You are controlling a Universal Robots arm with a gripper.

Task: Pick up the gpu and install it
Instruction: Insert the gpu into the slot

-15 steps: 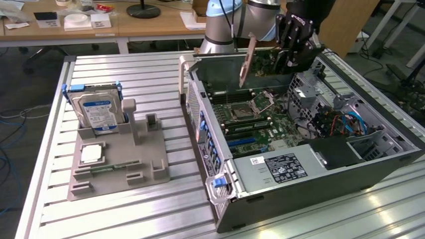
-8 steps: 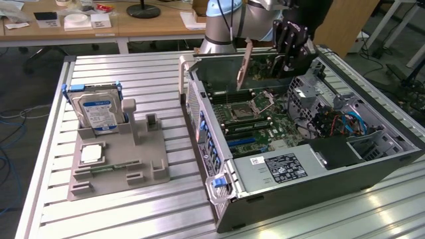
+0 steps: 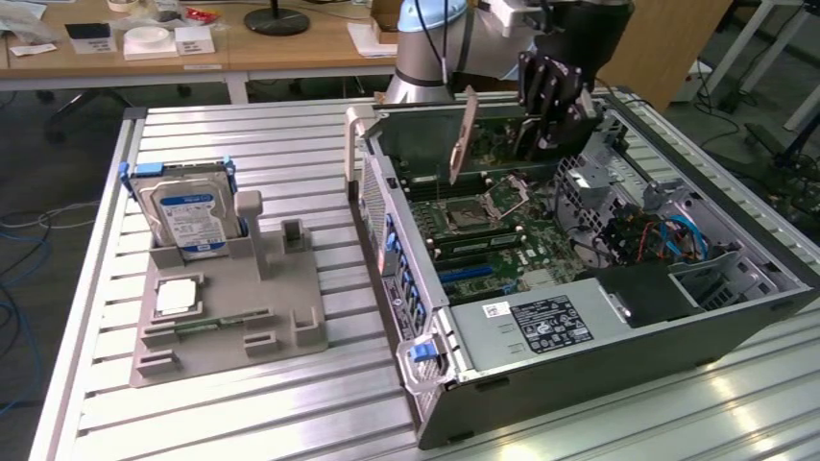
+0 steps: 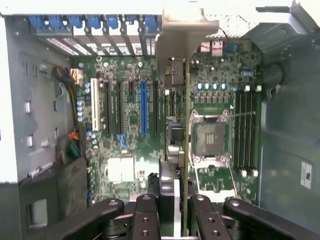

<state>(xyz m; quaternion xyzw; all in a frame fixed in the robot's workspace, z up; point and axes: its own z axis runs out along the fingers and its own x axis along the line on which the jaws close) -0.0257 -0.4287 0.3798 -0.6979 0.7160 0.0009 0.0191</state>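
Note:
My gripper (image 3: pixel 560 133) hangs over the open computer case (image 3: pixel 717 331), shut on the gpu (image 3: pixel 494 134). The gpu is upright above the motherboard (image 3: pixel 494 245), its silver bracket (image 3: pixel 463 134) pointing toward the case's rear wall. In the wrist view the gpu (image 4: pixel 186 100) runs edge-on away from my gripper (image 4: pixel 175 202). Its bracket (image 4: pixel 182 35) sits near the rear slot covers and its black cooler (image 4: pixel 172 142) faces the expansion slots. The card hovers beside the empty CPU socket (image 4: pixel 210 137), apart from the blue slot (image 4: pixel 144 107).
A grey holder (image 3: pixel 225 317) on the slatted metal table at the exterior view's left carries an upright hard drive (image 3: pixel 190 216) and a small square chip (image 3: pixel 177 296). Drive cage, cables (image 3: pixel 673 235) and power supply (image 3: pixel 539 327) crowd the case. A wooden desk stands behind.

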